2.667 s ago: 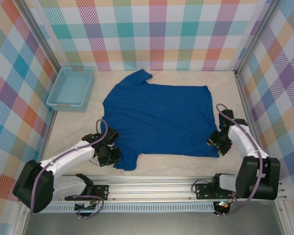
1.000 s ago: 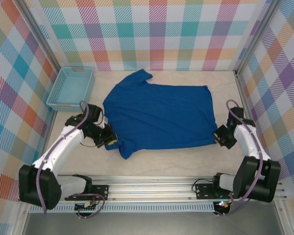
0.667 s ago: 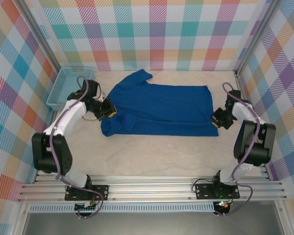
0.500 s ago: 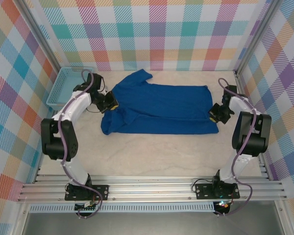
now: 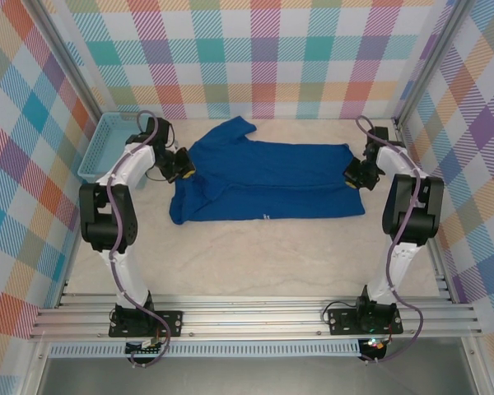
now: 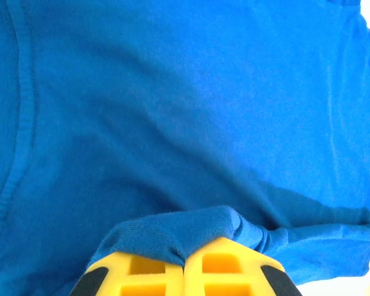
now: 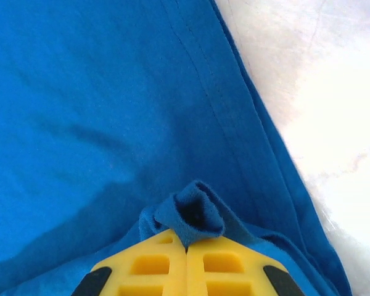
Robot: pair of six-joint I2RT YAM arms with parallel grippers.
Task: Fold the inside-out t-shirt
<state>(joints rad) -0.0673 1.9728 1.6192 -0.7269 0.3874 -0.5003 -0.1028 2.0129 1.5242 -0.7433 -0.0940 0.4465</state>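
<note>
The blue t-shirt (image 5: 263, 181) lies on the far half of the table (image 5: 255, 263), its long axis running left to right. The sleeves and shoulders are at the left end and the straight hem is at the right end. One sleeve pokes toward the far edge and the other toward the near left.

The shirt stretches between the two claws, so neither arm is nearer. The left claw (image 5: 181, 169) is at the left end, just beside the basket (image 5: 107, 152) in the far left corner. The right claw (image 5: 353, 178) is at the right end, near the table's right edge.

Both are shut on cloth. In the left wrist view the left claw (image 6: 185, 265) pinches a bunched fold of the t-shirt (image 6: 172, 92) above a flat layer. In the right wrist view the right claw (image 7: 186, 262) pinches a small curled tuck of the t-shirt (image 7: 98, 92) next to the stitched hem.

The coming move seems to depend on the held edge sitting over the lower layer. Both ends would need to come down level, parallel to the long axis, before release.
</note>
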